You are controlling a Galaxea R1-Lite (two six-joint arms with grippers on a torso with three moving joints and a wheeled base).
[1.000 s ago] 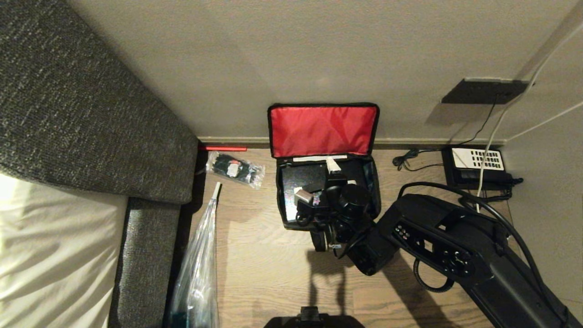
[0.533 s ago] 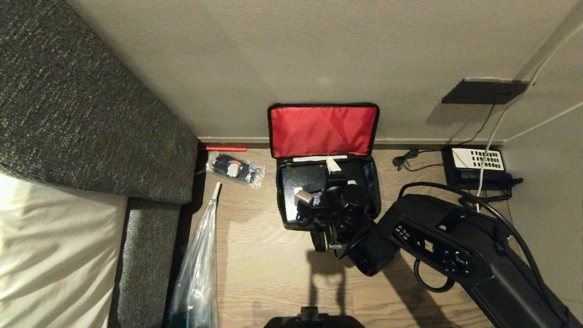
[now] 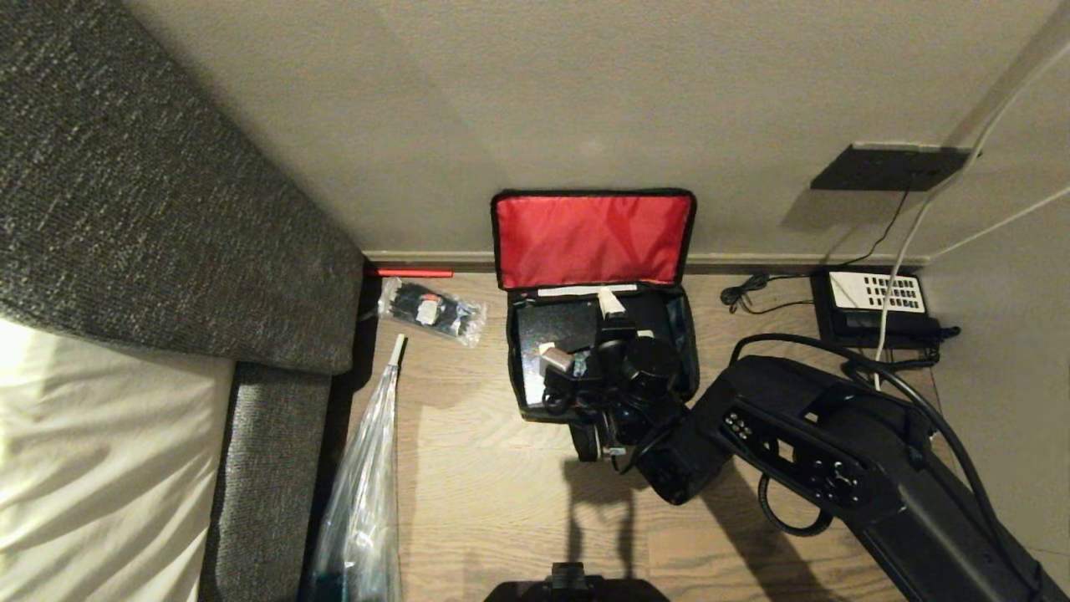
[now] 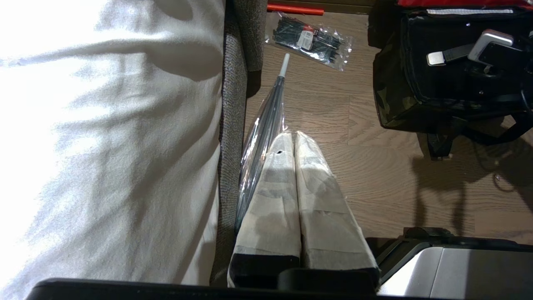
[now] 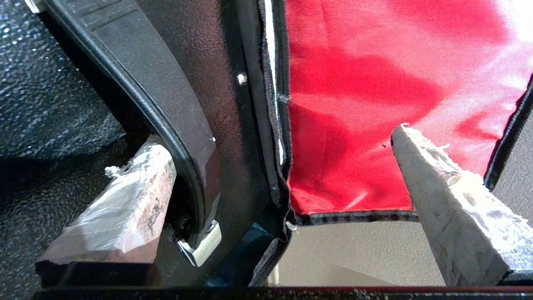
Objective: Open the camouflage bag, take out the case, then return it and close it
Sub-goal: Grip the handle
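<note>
Head view — camouflage bag (image 3: 687, 334) unzipped, case (image 3: 556, 326) inside, right gripper (image 3: 610, 334) jaws spread wide, left gripper (image 4: 295, 139) out of view.

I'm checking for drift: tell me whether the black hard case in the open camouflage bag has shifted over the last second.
No. The black hard case sits in the camouflage bag as before, unchanged against the baseboard.

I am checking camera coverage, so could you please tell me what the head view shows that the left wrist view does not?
Only the head view shows the black phone, the wall socket and the right gripper over the case. Only the left wrist view shows the left gripper, jaws shut, hanging beside the bed. Both show the open camouflage bag, the packet of black ties and the wrapped umbrella.
</note>
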